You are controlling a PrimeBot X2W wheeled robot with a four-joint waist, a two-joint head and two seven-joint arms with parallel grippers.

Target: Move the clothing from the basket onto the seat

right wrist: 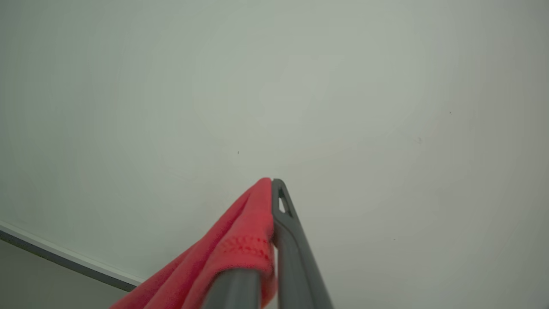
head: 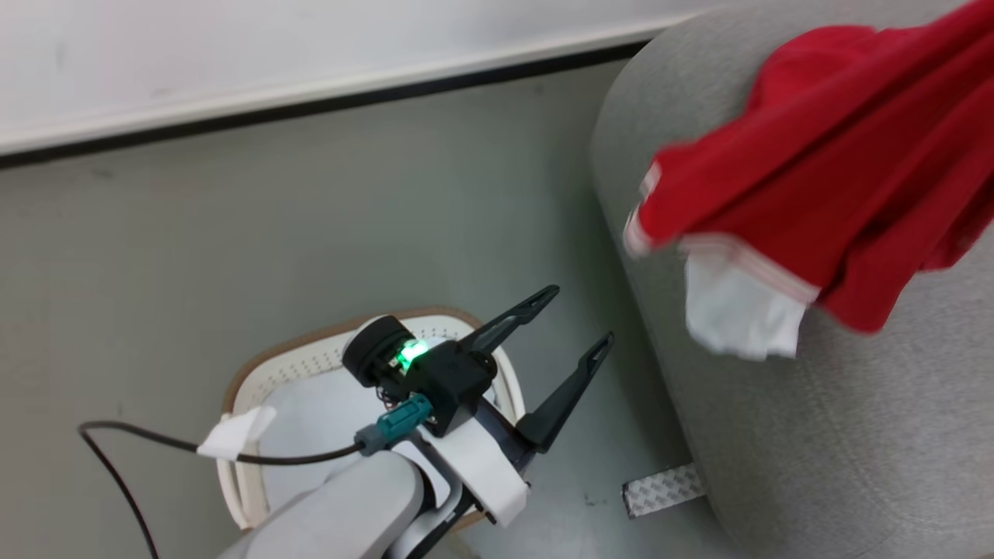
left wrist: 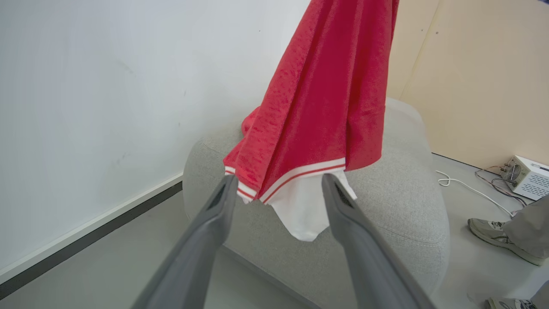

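The left claw point(head: 576, 318), fingers spread wide apart, angles toward 1 o'clock above the basket point(head: 272, 365). The right claw point(right wrist: 271, 188), held high, is clamped on the clothing point(head: 839, 155), which hangs at 2 o'clock over the seat point(head: 815, 435).

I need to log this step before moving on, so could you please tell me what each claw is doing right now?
Left claw: open, holding nothing.
Right claw: closed on the red clothing.
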